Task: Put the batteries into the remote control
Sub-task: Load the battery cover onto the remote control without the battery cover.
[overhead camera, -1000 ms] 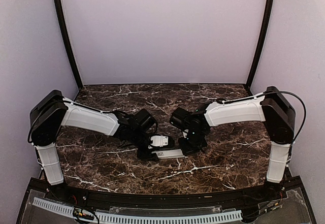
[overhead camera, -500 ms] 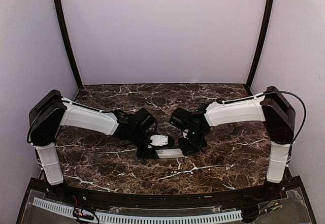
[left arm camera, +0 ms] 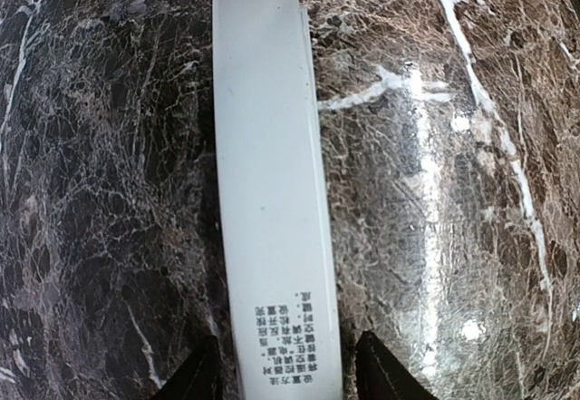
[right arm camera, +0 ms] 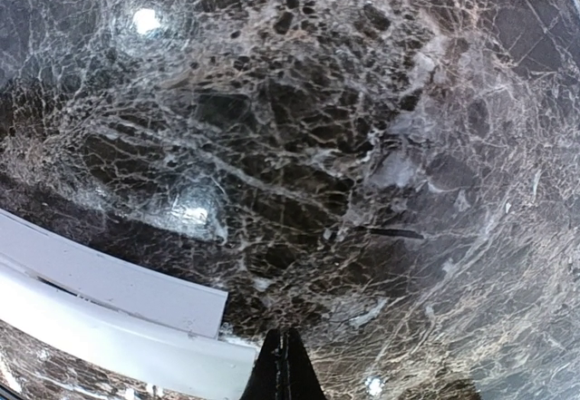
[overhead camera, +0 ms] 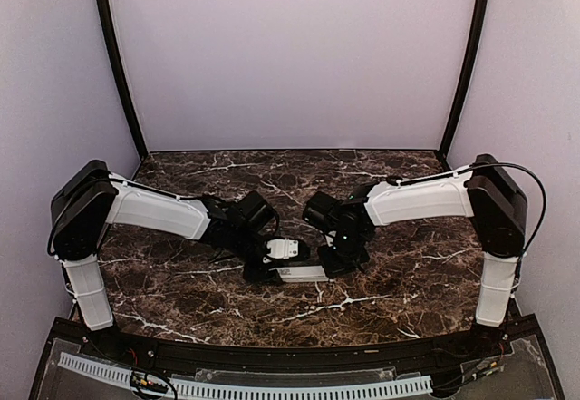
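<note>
the slim white rectangular plastic remote control [left arm camera: 272, 191] lies flat on the dark brown veined marble surface [left arm camera: 453, 191], midway between the two arms. the face turned up is plain, with small dark print near one end. the left tool [left arm camera: 288, 373] straddles that printed end. its fingers [left arm camera: 195, 377] are spread to either side of the long edges, close to them but seemingly not clamping. the right tool [right arm camera: 282, 368] is pressed together to a single tip and sits just at the opposite end of the bar, where a stepped edge shows. whether it touches is unclear. no blue batteries show in any view, and no open recess either, so how far loading has got cannot be told. the bar looks light, stiff and smooth, so it would likely skate on the glossy stone under any sideways push. the safest hold is probably across its two long narrow edges, with the other end blocked, rather than pressing on the flat face.
</note>
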Available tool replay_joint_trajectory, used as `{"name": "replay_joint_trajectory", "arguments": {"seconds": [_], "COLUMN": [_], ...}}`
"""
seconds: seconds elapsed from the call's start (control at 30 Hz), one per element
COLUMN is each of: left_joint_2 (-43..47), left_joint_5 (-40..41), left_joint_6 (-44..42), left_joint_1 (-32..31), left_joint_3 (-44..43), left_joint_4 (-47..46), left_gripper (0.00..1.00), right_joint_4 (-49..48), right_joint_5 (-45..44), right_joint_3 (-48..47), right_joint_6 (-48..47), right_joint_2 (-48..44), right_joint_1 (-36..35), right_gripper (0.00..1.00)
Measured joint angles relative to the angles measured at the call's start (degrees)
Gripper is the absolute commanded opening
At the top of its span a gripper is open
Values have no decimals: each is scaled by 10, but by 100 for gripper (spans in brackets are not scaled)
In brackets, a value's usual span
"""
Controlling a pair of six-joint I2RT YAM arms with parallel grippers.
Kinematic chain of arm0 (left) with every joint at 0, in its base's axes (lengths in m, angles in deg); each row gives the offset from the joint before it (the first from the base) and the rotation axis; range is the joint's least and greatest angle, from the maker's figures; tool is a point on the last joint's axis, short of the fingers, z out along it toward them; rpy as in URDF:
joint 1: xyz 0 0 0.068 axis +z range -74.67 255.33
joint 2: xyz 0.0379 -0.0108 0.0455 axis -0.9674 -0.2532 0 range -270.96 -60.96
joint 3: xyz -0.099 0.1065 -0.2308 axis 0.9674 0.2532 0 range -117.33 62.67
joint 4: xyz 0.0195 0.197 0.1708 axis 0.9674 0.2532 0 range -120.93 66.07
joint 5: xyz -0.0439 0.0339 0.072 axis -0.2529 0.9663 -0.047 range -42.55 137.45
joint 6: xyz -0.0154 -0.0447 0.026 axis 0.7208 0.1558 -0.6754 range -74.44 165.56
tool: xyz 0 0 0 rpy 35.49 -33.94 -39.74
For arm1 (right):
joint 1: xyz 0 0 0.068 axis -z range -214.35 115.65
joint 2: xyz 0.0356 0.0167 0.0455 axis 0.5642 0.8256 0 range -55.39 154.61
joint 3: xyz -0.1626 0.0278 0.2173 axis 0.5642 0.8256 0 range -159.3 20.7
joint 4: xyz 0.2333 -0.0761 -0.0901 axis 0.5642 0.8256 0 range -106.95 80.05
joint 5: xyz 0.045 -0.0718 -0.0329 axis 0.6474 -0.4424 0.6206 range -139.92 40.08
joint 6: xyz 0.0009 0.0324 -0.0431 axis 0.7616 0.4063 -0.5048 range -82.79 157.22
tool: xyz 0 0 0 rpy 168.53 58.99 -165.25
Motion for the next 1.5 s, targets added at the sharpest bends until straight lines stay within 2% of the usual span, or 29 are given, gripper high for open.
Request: {"name": "replay_joint_trajectory", "arguments": {"seconds": [0.23, 0.77, 1.1, 1.33, 1.5], "left_joint_2": [0, 0, 0, 0, 0], "left_joint_5": [-10, -7, -7, -7, -7], "left_joint_6": [-5, -6, -6, -6, -6], "left_joint_1": [0, 0, 0, 0, 0], "left_joint_3": [0, 0, 0, 0, 0], "left_joint_4": [9, 10, 11, 11, 11], "left_gripper": [53, 49, 52, 58, 53], "right_joint_4": [-1, -17, -17, -18, -16], "right_joint_5": [3, 16, 18, 21, 16], "right_joint_3": [0, 1, 1, 1, 1], "right_joint_6": [0, -4, -3, -3, -3], "right_joint_2": [0, 0, 0, 0, 0], "right_joint_1": [0, -5, -9, -10, -10], "right_gripper": [0, 0, 0, 0, 0]}}
